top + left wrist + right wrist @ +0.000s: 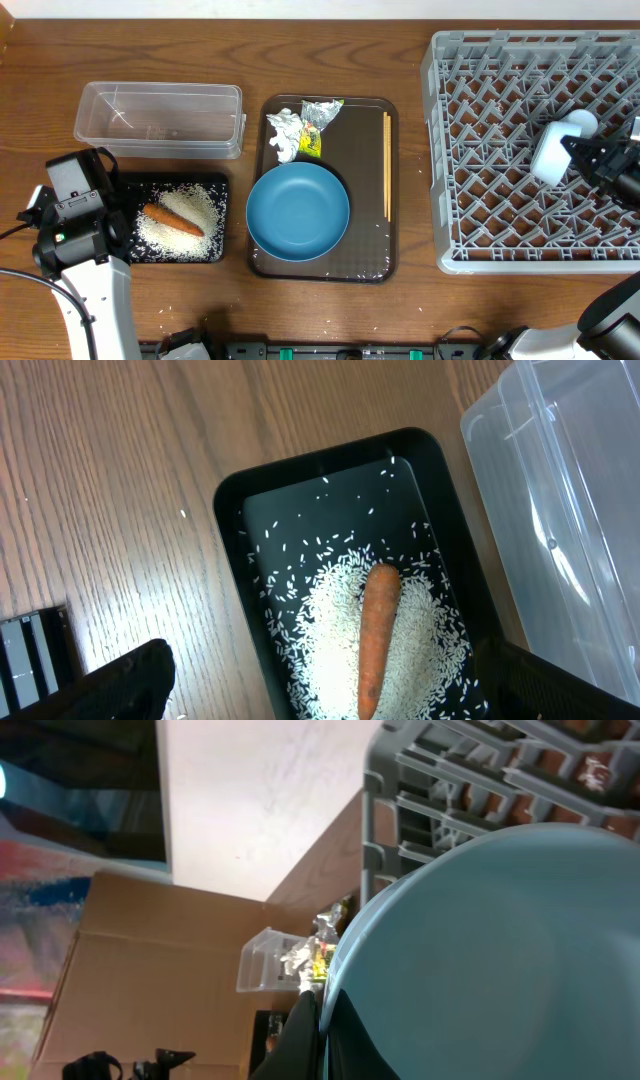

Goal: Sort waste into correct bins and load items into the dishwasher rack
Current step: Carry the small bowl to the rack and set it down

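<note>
Jaws of the left gripper (340, 695) stand spread wide and grasp nothing, poised above the shallow black rectangular tray (230, 500). In that tray the loose white rice grains (330, 610) lie in a heap, and the small orange carrot (375, 630) rests on top of them. The clear rectangular plastic tub (160, 118) sits just beside the tray, on its far side.

On the right gripper (578, 152) the jaws are clenched on the rim of the small light-blue bowl (480, 950), which is held tilted on edge over the right part of the large square grey plastic rack (500, 150). The rounded white shape in the overhead view is the bowl itself, washed out pale.

Between tub and rack lies the flat dark brown serving tray (365, 240). The large blue bowl (297, 210) stands upright at its near end. The crumpled white paper (284, 132) and the crinkled silver-and-yellow foil wrapper (318, 120) touch each other at the far end. The thin wooden chopsticks (387, 165) lie together along its right edge.
</note>
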{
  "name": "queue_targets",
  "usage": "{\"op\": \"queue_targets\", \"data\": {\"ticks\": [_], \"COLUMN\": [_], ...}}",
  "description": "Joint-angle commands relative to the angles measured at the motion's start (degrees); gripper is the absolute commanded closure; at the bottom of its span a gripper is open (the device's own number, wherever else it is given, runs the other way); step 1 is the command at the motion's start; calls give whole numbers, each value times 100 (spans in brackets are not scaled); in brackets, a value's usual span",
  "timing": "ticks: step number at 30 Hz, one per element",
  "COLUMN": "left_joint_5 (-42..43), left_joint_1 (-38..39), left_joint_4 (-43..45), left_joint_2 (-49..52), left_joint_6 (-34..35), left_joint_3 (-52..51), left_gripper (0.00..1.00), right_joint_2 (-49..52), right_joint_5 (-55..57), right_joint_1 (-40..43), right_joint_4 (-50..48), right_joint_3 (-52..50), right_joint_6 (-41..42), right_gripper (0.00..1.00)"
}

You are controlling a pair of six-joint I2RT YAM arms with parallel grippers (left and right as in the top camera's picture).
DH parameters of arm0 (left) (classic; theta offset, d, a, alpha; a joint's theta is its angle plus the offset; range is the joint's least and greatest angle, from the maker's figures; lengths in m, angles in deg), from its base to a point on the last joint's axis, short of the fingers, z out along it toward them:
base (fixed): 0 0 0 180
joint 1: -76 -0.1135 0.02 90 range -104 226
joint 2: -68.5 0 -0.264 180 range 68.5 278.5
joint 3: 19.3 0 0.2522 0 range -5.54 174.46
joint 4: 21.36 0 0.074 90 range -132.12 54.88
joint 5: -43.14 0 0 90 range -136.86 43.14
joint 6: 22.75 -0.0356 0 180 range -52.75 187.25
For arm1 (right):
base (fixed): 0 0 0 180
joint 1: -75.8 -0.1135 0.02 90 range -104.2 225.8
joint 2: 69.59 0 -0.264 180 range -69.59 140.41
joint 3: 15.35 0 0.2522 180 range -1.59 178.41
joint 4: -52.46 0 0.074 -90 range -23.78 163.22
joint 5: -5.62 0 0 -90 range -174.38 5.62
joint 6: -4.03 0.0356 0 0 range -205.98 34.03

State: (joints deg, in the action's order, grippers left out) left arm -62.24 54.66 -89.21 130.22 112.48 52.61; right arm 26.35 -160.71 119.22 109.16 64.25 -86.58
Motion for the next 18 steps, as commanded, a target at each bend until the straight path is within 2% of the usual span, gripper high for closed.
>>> {"op": "queue_targets", "data": {"ticks": [1, 18], "left_joint_5": [-50, -50], "left_joint_1": [-28, -28], "left_joint_4": [-31, -31], "left_joint_2": [-35, -35], "left_joint_6": [72, 72], "left_joint_3": [68, 68], "left_gripper": [2, 2], "right_joint_2": [-20, -26], "right_joint_5": [4, 15], "right_joint_1": [-28, 111], "right_joint_4": [2, -225], "right_joint_3": [-118, -232], "right_joint_6": [28, 225], "right_gripper": [99, 99]}}
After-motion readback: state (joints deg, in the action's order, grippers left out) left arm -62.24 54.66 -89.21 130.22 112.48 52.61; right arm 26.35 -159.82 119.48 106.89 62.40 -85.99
